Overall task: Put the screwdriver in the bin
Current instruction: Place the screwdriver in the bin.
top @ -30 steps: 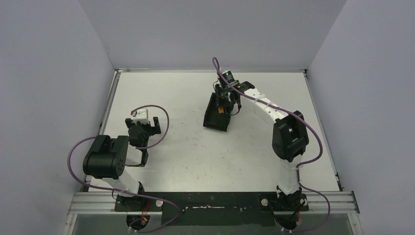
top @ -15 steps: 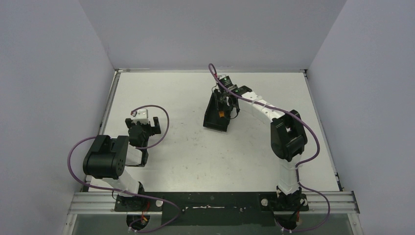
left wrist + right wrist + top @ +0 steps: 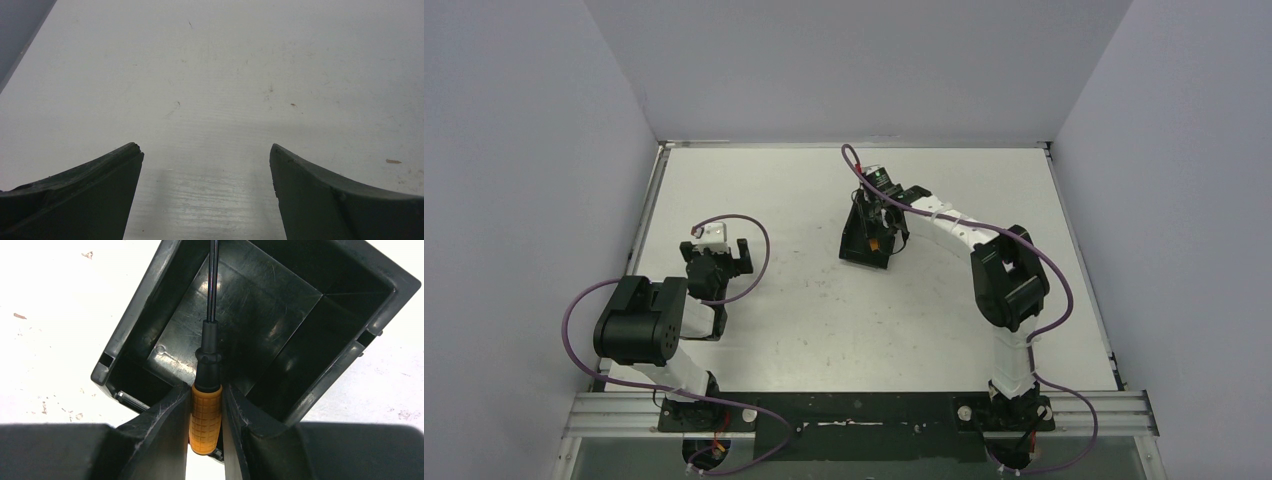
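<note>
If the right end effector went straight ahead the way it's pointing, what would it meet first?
Probably the inside of the bin. The right end effector points into it, gripping the screwdriver, whose shaft leads, so its tip would likely touch first; depth is unclear.

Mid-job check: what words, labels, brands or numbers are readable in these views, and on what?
No readable text.
The screwdriver handle shows only a moulded grid; the bin walls are plain black; the table has only scuffs.
Any marking on the left arm or right arm is too small to read.
</note>
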You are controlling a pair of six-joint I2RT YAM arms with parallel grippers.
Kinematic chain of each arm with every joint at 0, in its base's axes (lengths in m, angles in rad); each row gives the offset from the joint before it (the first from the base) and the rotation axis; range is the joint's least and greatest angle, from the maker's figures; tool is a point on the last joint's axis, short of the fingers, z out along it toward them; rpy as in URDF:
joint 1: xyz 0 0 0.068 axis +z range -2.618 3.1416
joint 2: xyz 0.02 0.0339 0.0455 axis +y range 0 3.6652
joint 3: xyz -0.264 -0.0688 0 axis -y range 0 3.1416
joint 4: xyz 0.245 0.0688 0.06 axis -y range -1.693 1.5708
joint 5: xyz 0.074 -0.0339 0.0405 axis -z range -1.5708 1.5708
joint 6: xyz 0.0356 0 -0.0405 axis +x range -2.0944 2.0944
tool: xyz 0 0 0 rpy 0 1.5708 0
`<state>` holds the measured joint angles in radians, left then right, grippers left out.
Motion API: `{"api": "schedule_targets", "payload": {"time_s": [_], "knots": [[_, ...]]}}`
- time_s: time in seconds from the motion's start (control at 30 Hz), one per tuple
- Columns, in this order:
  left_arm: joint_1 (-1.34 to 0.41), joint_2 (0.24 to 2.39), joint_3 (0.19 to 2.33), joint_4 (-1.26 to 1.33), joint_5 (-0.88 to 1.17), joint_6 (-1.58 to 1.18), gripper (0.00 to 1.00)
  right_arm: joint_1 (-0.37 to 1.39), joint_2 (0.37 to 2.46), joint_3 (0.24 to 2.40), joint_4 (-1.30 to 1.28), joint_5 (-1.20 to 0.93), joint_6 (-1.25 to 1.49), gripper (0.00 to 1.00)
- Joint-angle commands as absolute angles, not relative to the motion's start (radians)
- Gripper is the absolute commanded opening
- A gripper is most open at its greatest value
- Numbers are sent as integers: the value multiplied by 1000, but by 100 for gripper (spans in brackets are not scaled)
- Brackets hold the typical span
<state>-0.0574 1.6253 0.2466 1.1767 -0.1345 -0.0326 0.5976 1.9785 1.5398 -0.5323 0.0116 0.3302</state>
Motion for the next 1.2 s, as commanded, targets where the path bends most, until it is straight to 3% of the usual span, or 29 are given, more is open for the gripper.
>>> {"api": "schedule_targets", "payload": {"time_s": [0.0, 0.47, 0.87, 1.17], "knots": [[-58, 1610, 253, 1213, -140, -31, 97, 607, 1946, 1529, -485, 30, 322, 17], [-58, 1609, 253, 1213, -140, -31, 97, 607, 1967, 1532, -485, 49, 324, 24], [-58, 1609, 253, 1213, -140, -32, 97, 607, 1974, 1542, -488, 61, 328, 37], [-58, 1610, 253, 1212, -140, -31, 97, 609, 1975, 1554, -486, 57, 328, 37]]}}
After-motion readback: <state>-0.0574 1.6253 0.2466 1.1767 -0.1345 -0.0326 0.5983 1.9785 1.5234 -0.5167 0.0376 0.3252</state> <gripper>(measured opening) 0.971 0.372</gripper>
